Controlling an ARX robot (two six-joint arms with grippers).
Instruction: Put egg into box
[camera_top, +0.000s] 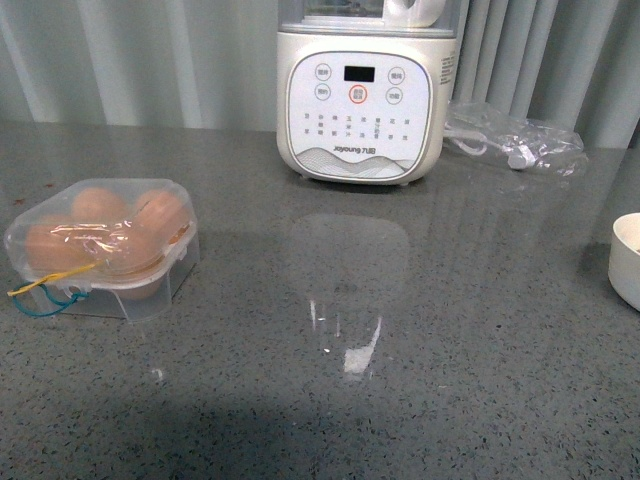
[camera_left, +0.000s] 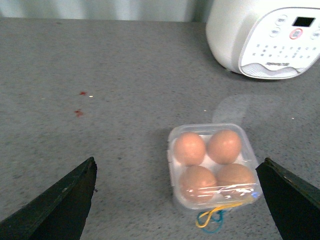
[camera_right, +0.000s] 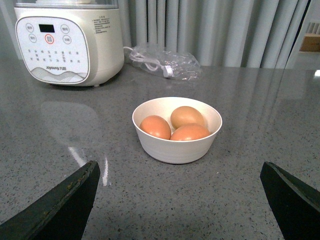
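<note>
The box (camera_top: 150, 295) is a clear plastic egg case at the table's left, with a blue and yellow cord (camera_top: 45, 292) at its near side. Its clear lid lies over several orange-brown eggs. In the left wrist view the box (camera_left: 171, 172) holds an egg (camera_left: 189, 148) in every hollow. My left gripper (camera_left: 178, 161) is open above it, its fingers either side and apart from it. In the right wrist view, three eggs lie in a white bowl (camera_right: 172, 147), one being the egg (camera_right: 156, 126). My right gripper (camera_right: 180, 164) stands open just short of the bowl, holding nothing.
A white kitchen appliance (camera_top: 360, 100) stands at the back centre. A clear bag with a white cable (camera_top: 515, 140) lies to its right. The white bowl (camera_top: 625, 265) sits at the table's right edge in the front view. Neither arm shows in the front view.
</note>
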